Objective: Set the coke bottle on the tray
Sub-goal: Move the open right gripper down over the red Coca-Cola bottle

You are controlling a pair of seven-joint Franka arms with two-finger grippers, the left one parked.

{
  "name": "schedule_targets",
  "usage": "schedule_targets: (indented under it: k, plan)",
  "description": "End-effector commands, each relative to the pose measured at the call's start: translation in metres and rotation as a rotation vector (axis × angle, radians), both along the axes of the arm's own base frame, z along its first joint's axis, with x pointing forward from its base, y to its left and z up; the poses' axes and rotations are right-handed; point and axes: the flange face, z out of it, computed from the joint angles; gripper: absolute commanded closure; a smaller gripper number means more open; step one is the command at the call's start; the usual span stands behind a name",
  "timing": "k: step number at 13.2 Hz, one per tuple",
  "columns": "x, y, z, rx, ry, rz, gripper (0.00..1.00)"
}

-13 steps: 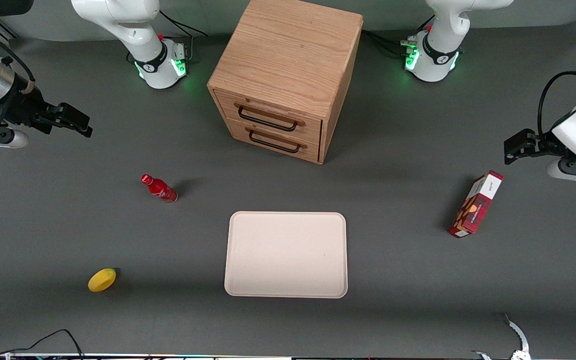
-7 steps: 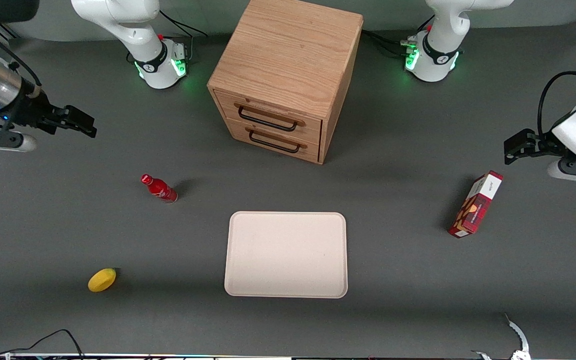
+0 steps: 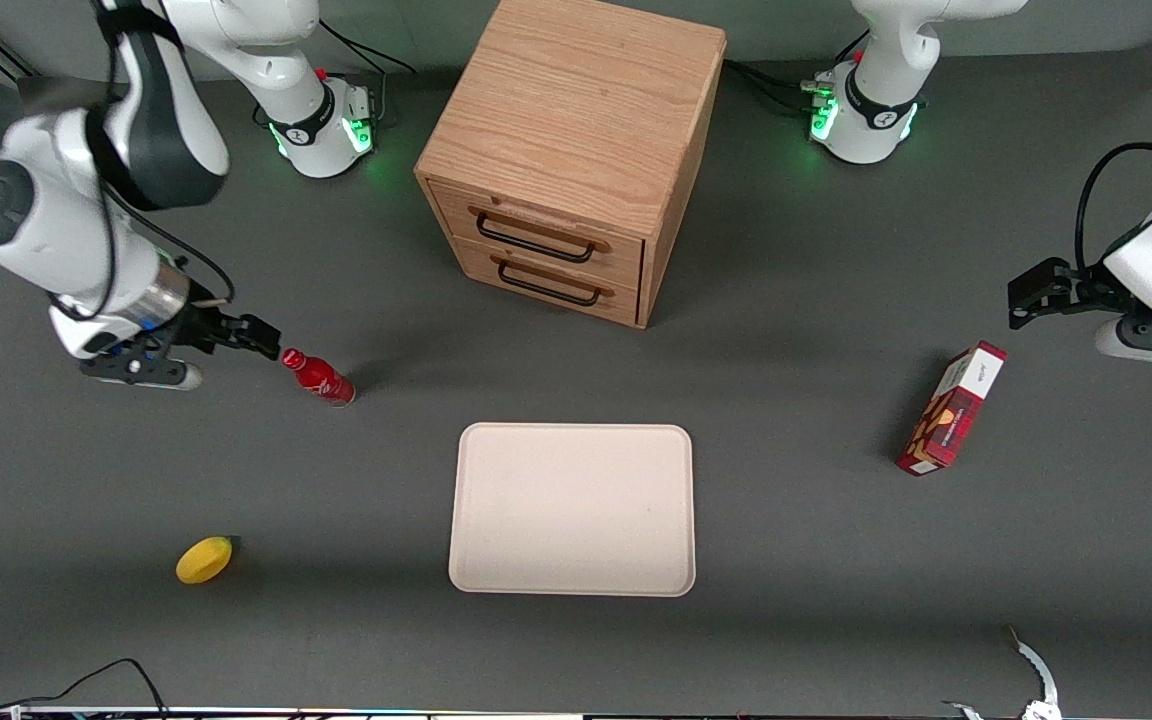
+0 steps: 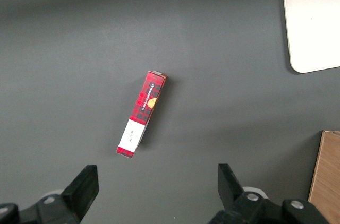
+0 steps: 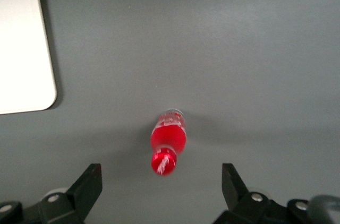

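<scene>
The coke bottle (image 3: 319, 377) is small, glossy red with a red cap, and stands on the dark table toward the working arm's end. The cream tray (image 3: 572, 510) lies flat beside it, nearer to the front camera, with nothing on it. My right gripper (image 3: 261, 337) is open and hangs well above the bottle. In the right wrist view the bottle (image 5: 168, 140) sits just ahead of the gap between the two black fingers (image 5: 89, 184), and a corner of the tray (image 5: 24, 49) shows. The gripper (image 5: 162, 187) holds nothing.
A wooden two-drawer cabinet (image 3: 576, 150) stands farther from the front camera than the tray. A yellow lemon (image 3: 204, 559) lies near the front edge toward the working arm's end. A red-and-white snack box (image 3: 951, 408) lies toward the parked arm's end.
My right arm has swung in from the table's end and come down, bringing the open gripper high above the bottle. The bottle and tray have not moved.
</scene>
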Motion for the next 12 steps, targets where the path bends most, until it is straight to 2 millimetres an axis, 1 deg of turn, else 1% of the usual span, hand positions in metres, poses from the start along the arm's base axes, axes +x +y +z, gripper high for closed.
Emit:
schedule_targets:
  k: [1,2,3,6,7,8,10,11,12]
  plan:
    - [-0.013,0.009,-0.045,0.023,-0.022,-0.046,0.00]
    - [-0.013,0.012,-0.052,0.025,-0.024,-0.041,0.00]
    - [-0.015,0.011,-0.058,0.026,-0.026,-0.043,0.00]
    - [-0.025,0.010,-0.076,0.024,-0.026,-0.046,0.00]
    - [-0.027,0.010,-0.074,0.023,-0.028,-0.046,0.07]
    - [-0.028,0.009,-0.075,0.022,-0.025,-0.045,0.20]
    - [-0.028,0.010,-0.075,0.022,-0.025,-0.042,0.55]
    - [-0.029,0.015,-0.074,0.022,-0.026,-0.033,0.71]
    - [-0.029,0.016,-0.074,0.021,-0.028,-0.030,0.84]
